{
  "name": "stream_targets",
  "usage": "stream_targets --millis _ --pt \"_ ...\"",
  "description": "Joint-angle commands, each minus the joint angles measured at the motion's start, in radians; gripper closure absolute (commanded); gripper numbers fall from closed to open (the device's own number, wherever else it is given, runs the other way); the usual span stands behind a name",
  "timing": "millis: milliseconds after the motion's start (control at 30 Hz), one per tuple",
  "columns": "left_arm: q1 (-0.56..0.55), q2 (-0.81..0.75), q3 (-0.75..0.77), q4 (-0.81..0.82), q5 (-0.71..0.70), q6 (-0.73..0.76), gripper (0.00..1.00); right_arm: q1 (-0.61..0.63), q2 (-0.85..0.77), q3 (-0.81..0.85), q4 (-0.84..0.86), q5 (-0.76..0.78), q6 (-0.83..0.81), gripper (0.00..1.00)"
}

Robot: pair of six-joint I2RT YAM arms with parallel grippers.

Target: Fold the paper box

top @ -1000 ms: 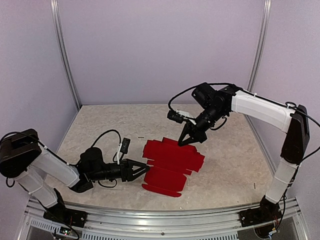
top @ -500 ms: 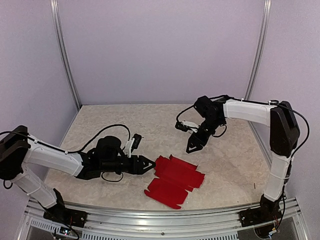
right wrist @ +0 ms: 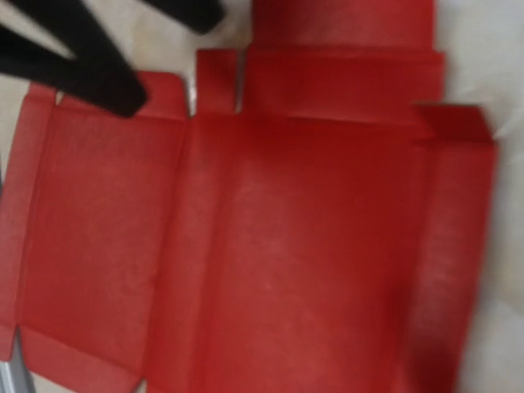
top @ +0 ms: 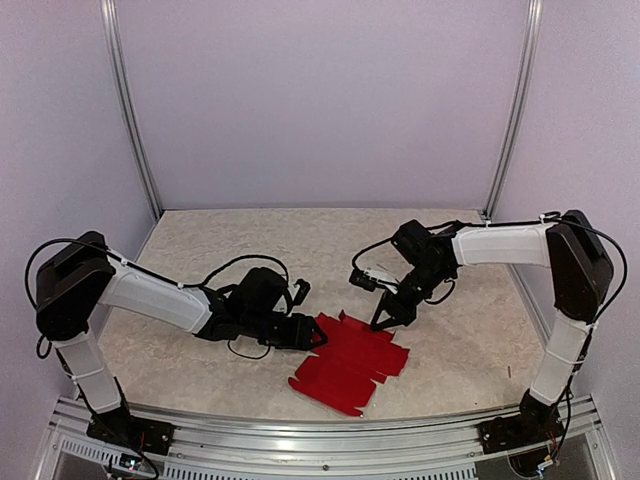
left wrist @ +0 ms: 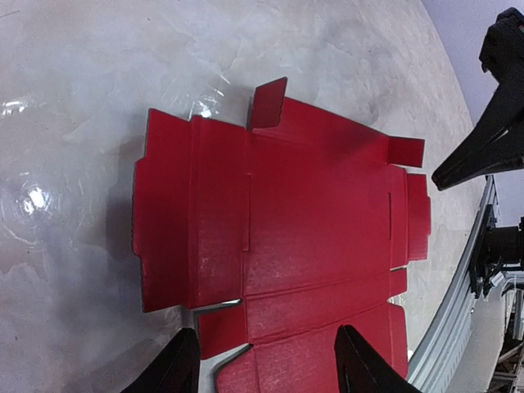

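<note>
No text, label or number can be read anywhere.

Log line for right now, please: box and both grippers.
paper box: flat, unfolded | left gripper: open, at its left edge | right gripper: shut, by its far edge, contact unclear

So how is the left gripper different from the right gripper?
The left gripper is open, its fingers spread at the left edge of the paper box; the right gripper is shut to a point. The left gripper lies low, slanting down toward the table; the right gripper points steeply down by the box's far edge. Both are black, and neither holds the flat red box.
</note>
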Motion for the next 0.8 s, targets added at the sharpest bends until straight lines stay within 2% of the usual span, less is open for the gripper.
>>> stream_targets --millis 0,433,767 --pt "0.018 0.032 0.032 -0.072 0.036 -0.013 0.44 0.014 0.041 -0.034 0.089 -0.077 0.003 1.0" --pt "0.035 0.096 0.071 -0.059 0.1 -0.027 0.46 0.031 0.158 -0.032 0.129 0.0 0.029 1.0" --pt "0.03 0.104 0.084 -0.059 0.138 -0.028 0.54 0.031 0.23 -0.02 0.127 0.086 0.054 1.0"
